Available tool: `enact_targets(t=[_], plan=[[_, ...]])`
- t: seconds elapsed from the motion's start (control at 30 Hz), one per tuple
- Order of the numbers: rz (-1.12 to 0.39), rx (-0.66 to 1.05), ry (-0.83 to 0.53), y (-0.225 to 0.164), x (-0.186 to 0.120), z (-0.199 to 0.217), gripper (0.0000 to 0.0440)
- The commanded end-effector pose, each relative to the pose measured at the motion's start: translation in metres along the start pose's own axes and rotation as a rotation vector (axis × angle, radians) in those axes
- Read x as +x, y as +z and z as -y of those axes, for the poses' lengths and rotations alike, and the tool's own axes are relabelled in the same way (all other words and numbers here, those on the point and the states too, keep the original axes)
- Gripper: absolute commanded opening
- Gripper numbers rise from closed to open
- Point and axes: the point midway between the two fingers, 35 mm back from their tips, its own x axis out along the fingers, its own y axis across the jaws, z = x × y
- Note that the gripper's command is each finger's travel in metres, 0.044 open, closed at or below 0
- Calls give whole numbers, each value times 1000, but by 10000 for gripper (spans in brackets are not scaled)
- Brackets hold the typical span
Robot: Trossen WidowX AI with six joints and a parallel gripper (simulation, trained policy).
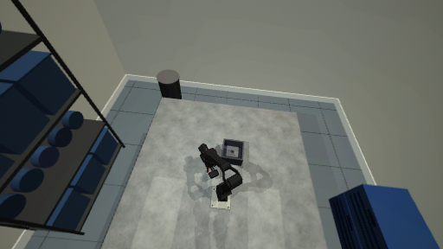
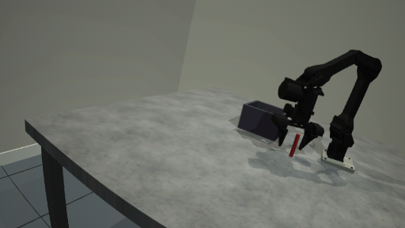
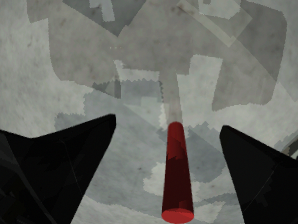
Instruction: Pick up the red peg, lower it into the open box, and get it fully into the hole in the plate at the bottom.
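Observation:
The red peg stands on end on the table, leaning a little in the exterior view. My gripper points down over it with its fingers wide apart. The peg is between the fingers, with a gap on each side in the wrist view, nearer the right finger. The fingertips are a little above the table. The dark open box stands beside the gripper, and the light plate with its dark hole shows at its bottom in the top view. The plate is hidden in the exterior view.
The arm's pale base plate is fixed to the grey table. A shelf rack with blue bins, a dark cylinder and a blue cabinet stand around the table.

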Motion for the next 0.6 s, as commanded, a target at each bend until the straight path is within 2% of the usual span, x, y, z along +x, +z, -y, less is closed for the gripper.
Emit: enact_targets(t=[0.0, 0.37, 0.57], plan=[[-20, 17, -12, -2, 6, 4, 287], [-102, 15, -13, -5, 4, 7, 3], [-54, -23, 30, 7, -10, 2, 0]])
